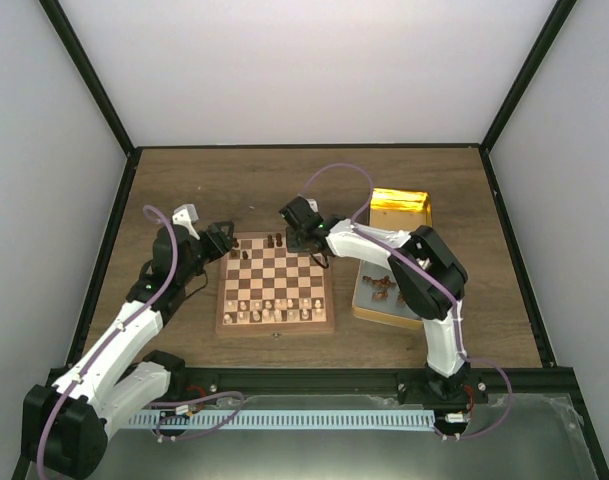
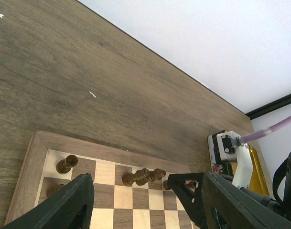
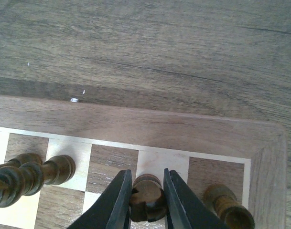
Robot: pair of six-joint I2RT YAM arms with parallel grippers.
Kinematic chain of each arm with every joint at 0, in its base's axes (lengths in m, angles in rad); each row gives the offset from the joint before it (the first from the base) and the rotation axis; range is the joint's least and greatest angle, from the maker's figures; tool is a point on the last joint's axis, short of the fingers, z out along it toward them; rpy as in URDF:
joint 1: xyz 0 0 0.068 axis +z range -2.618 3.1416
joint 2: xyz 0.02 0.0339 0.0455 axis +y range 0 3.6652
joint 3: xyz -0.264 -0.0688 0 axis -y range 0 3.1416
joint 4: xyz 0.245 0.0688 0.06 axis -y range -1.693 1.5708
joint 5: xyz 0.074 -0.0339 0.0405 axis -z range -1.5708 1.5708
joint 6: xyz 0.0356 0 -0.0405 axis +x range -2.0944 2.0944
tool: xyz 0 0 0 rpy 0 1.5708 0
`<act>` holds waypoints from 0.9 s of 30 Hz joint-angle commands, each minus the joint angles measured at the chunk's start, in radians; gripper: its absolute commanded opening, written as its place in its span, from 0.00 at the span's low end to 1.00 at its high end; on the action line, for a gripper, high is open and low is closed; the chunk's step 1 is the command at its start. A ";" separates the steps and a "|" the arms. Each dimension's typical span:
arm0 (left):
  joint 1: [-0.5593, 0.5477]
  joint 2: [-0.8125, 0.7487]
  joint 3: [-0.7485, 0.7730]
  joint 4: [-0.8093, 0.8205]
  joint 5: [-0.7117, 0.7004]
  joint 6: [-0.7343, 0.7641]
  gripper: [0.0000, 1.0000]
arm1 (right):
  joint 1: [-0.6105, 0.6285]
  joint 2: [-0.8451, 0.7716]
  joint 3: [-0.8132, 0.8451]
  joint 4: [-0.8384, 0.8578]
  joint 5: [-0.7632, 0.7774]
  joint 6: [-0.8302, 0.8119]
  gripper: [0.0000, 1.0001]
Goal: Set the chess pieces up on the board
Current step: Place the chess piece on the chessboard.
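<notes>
A robot lab cell is shown. A wooden table (image 1: pixel 234 180) is enclosed by white panels (image 1: pixel 304 70) and black framing (image 1: pixel 96 85).

From overhead, the tiny dark brown wooden chessmen (image 1: pixel 274 240) on the square checked wooden board (image 1: pixel 276 327) were too small to tell one kind from another. In the right wrist view, the dark piece (image 3: pixel 146 198) between the right gripper's fingers ended just above the bottom edge, and the cluster (image 3: pixel 11 179) ran off the left edge. The right arm (image 1: pixel 424 270) hid part of the gold rectangular metal tin (image 1: pixel 399 204).
</notes>
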 commanded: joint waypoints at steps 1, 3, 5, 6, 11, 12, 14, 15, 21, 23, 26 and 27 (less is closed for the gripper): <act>0.005 0.002 0.005 0.004 0.008 0.007 0.64 | -0.006 0.022 0.044 -0.026 0.052 0.003 0.19; 0.006 0.004 0.006 0.005 0.010 0.007 0.64 | -0.005 0.024 0.045 -0.026 0.053 -0.007 0.20; 0.006 0.006 0.006 0.006 0.010 0.007 0.64 | -0.005 0.023 0.046 -0.025 0.050 -0.013 0.22; 0.006 0.006 0.004 0.006 0.010 0.006 0.64 | -0.005 0.021 0.047 -0.023 0.043 -0.018 0.23; 0.007 0.012 0.004 0.010 0.014 0.005 0.64 | -0.007 0.005 0.062 -0.019 0.017 -0.020 0.29; 0.007 0.014 0.005 0.012 0.015 0.003 0.64 | -0.005 0.002 0.068 -0.021 0.016 -0.018 0.31; 0.007 0.017 0.007 0.015 0.017 0.003 0.64 | -0.006 -0.010 0.079 -0.024 0.013 -0.014 0.33; 0.007 0.018 0.008 0.015 0.019 0.003 0.64 | -0.005 -0.019 0.081 -0.021 0.010 -0.013 0.33; 0.008 0.017 0.015 0.015 0.019 0.007 0.64 | -0.007 -0.081 0.085 -0.015 0.004 0.003 0.36; 0.009 0.016 0.015 0.026 0.033 0.019 0.64 | -0.014 -0.109 0.074 -0.027 0.019 0.020 0.36; 0.008 0.006 0.015 0.064 0.083 0.069 0.64 | -0.020 -0.192 0.011 -0.032 0.102 0.051 0.36; 0.008 0.000 0.015 0.076 0.091 0.080 0.64 | -0.024 -0.224 -0.024 -0.025 0.132 0.061 0.36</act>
